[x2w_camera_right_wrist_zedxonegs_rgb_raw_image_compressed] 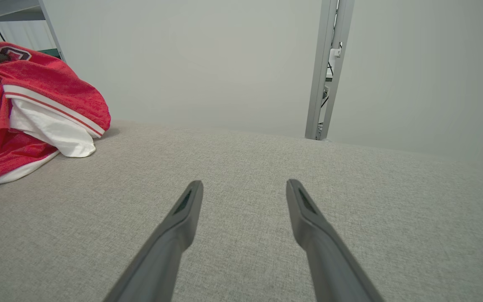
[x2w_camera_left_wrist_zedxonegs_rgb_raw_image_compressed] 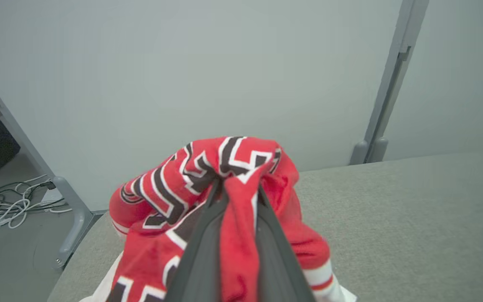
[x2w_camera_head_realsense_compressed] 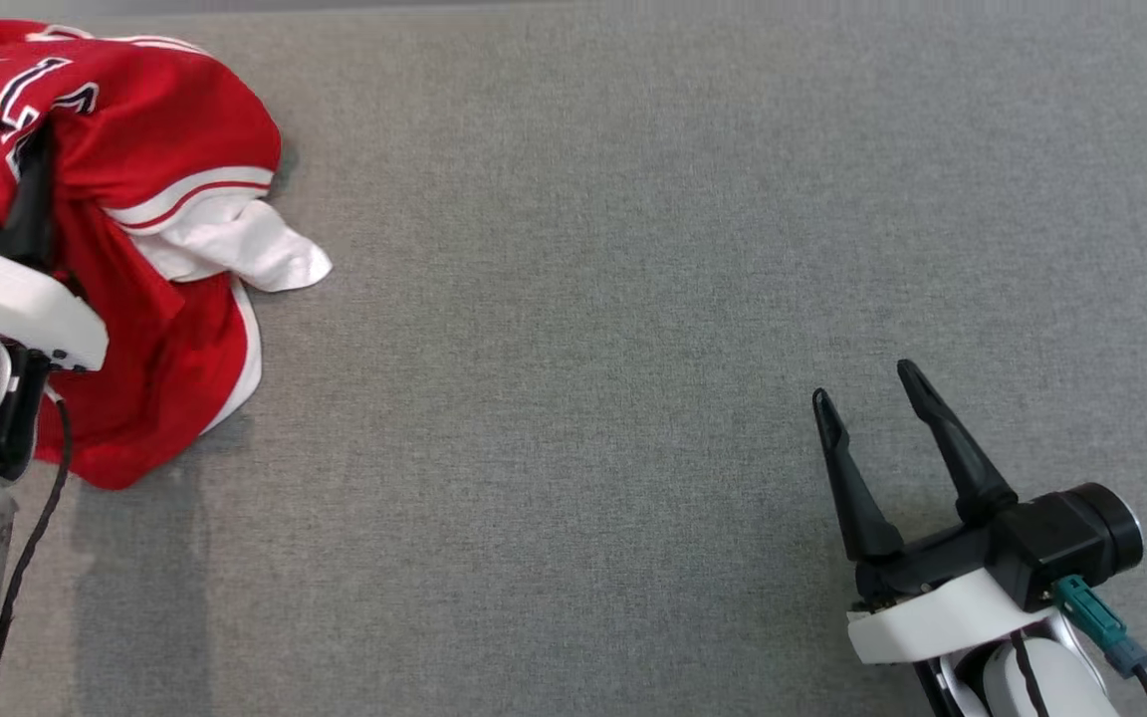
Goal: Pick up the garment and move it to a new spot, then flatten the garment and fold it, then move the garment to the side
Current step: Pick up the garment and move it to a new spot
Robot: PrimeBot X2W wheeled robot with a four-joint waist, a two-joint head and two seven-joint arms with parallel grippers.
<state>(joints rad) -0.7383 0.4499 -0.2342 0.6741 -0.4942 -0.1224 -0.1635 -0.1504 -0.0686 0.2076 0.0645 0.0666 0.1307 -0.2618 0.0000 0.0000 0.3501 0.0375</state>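
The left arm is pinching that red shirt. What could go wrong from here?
The left gripper pinches just one fold of the garment, so it might slip out when lifted. It lies bunched near the edge of the table, so a dropped part could slide off. The open right gripper is too far to help.

Grey fabric tabletop (x2w_camera_head_realsense_compressed: 633, 299), coarse weave. Pale wall panels (x2w_camera_left_wrist_zedxonegs_rgb_raw_image_compressed: 208, 75) behind. Upright metal post (x2w_camera_right_wrist_zedxonegs_rgb_raw_image_compressed: 327, 71) between panels. Tangle of white cables (x2w_camera_left_wrist_zedxonegs_rgb_raw_image_compressed: 15, 205) on floor beside angled metal leg (x2w_camera_left_wrist_zedxonegs_rgb_raw_image_compressed: 73, 218).

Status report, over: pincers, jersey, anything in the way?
Left pincer shut on jersey fold. Right pincer open, well off to the right. Jersey crumpled at table's far left. Nothing seen in the way.
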